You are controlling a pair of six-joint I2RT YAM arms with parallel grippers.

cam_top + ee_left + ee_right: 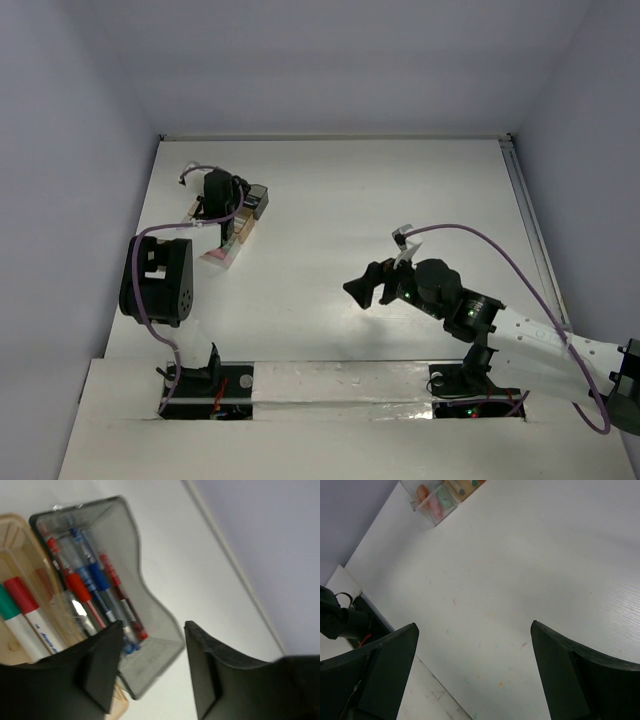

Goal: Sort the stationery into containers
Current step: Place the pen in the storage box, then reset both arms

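In the left wrist view a smoky grey container (150,595) holds several pens (95,587) with red and blue caps. Beside it a tan container (17,545) holds a red-capped marker (31,607) and a teal-capped one (9,611). My left gripper (153,626) hangs just above the near end of the grey container, open, with nothing between its fingers. From above, the left gripper (222,196) sits over the container cluster (240,222). My right gripper (354,290) is open and empty over bare table at mid-right. A clear container (431,502) with pink and orange eraser pieces shows far off.
The table's back wall and right edge rail (525,210) bound the work area. The left arm's large black joint (157,282) stands near the left edge. A raised white ledge (330,385) runs along the front between the arm bases.
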